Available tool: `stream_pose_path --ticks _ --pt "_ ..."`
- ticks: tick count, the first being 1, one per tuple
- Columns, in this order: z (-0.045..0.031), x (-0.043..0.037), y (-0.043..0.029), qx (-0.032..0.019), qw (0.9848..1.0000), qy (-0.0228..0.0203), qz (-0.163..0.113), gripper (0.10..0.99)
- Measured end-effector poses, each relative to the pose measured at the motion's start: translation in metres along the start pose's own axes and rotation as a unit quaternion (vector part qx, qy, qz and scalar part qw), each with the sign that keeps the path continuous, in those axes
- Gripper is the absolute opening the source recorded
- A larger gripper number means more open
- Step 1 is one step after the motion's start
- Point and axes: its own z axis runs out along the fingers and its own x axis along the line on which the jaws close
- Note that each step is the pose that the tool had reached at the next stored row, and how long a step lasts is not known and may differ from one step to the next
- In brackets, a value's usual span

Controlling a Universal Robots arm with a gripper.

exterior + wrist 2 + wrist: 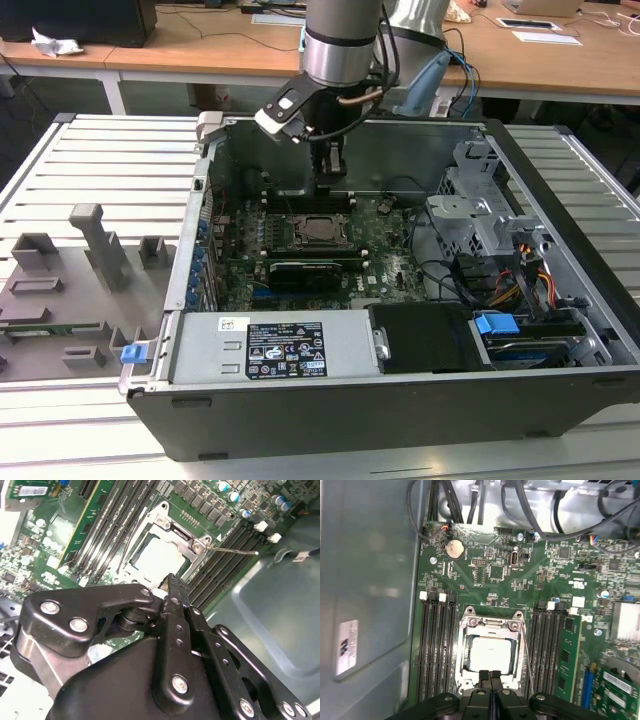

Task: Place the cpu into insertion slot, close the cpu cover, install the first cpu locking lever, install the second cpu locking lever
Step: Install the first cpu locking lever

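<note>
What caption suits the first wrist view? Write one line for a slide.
Shut gripper at the edge of the cpu cover, which lies closed over the cpu.

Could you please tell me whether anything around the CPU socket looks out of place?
One thing: the thin locking lever beside the cpu cover splays away from the frame rather than lying tucked against it, so it looks unlatched. The cpu sits flat; nothing appears damaged.

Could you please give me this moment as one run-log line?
cpu seated | cpu cover down over it | gripper shut, tips at cover's edge | thin lever rod alongside cover
</note>
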Motion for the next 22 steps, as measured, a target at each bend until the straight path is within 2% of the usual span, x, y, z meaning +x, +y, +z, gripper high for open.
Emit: stream_pose_path --ticks 1,3,4,8,11,16,17,19,20,22 --pt "-0.003 0.0 -0.0001 -0.0005 1.0 -0.001 0.0 0.106" --pt "-0.0039 0.0 -0.0001 -0.0023 1.0 -0.0023 -0.007 0.106" --pt "-0.004 0.0 -0.0001 -0.0022 0.9995 -0.0029 -0.03 0.106" --pt "-0.0039 0.0 -0.0001 -0.0021 0.9975 -0.0036 -0.071 0.106" --pt "-0.0039 0.0 -0.0001 -0.002 0.9952 -0.0041 -0.098 0.106" --pt "-0.004 0.0 -0.0001 -0.002 0.9917 -0.0047 -0.128 0.106" --pt "-0.004 0.0 -0.0001 -0.0019 0.9901 -0.0049 -0.14 0.106" --pt "-0.004 0.0 -0.0001 -0.0019 0.9885 -0.0051 -0.151 0.106" --pt "-0.0039 0.0 -0.0001 -0.0019 0.9869 -0.0053 -0.161 0.106" --pt "-0.004 0.0 -0.0001 -0.0019 0.9852 -0.0055 -0.171 0.106"
